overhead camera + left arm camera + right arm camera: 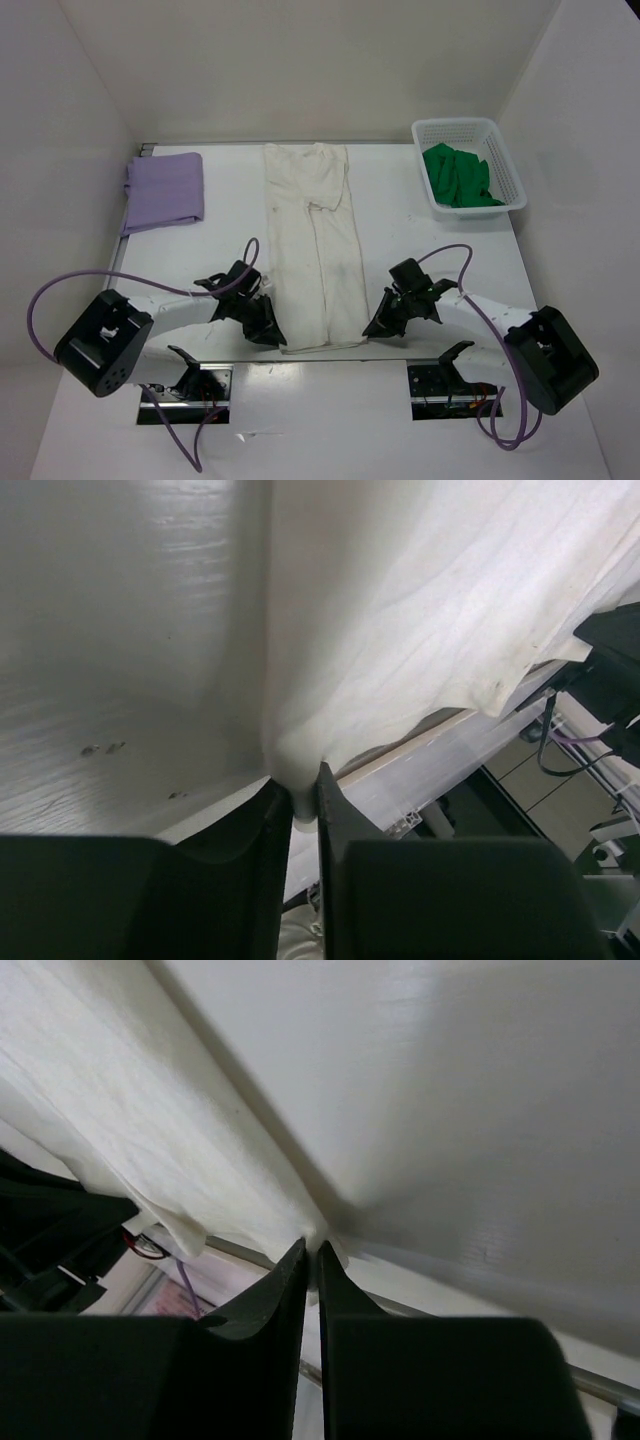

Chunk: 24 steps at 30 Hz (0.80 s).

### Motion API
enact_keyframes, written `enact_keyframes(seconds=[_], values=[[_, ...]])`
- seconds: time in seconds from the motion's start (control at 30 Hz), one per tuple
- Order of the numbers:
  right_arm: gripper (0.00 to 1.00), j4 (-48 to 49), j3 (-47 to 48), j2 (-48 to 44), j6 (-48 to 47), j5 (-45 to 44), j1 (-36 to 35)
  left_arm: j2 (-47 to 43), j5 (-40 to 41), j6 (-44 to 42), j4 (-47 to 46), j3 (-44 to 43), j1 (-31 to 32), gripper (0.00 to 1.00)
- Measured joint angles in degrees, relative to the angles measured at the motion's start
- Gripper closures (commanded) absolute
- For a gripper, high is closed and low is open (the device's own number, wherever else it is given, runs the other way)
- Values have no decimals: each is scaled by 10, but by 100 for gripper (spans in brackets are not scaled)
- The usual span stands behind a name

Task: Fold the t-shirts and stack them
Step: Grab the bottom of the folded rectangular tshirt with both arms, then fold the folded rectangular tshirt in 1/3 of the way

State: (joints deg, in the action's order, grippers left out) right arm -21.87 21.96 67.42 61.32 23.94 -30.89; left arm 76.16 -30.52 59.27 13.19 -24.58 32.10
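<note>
We see lavender t-shirt folded at far-left corner of table. Next, left gripper, jaws clamped on near-left hem corner of cream t-shirt, lying as long strip down middle. Then right gripper, jaws pinched on its near-right hem corner. Far right, green t-shirt crumpled in white mesh basket.

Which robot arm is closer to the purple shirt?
The left arm. Its fingers pinch the near left corner of the cream shirt, below and right of the purple shirt. The right arm has its fingers on the near right corner, farther away.
</note>
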Motion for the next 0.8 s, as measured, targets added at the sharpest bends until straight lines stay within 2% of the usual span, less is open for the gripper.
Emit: enact_keyframes(seconds=[0.03,0.13,0.23,0.33,0.47,0.63,0.8], values=[[94,1,0,1,-1,1,0,0,2,0,1,-1,0,82],[99,-3,1,1,-3,4,-2,-17,9,3,17,-2,0,90],[99,-18,9,-4,-10,7,-7,-53,13,8,48,-10,0,95],[100,-65,56,-1,-34,10,-10,-83,15,5,92,-38,-4,96],[100,-100,171,43,-84,13,5,-89,3,-27,142,-99,-81,97],[100,-102,311,158,-150,14,70,-28,-7,-81,152,-192,-215,98],[100,-94,464,315,-210,3,109,101,0,-102,119,-300,-244,98]])
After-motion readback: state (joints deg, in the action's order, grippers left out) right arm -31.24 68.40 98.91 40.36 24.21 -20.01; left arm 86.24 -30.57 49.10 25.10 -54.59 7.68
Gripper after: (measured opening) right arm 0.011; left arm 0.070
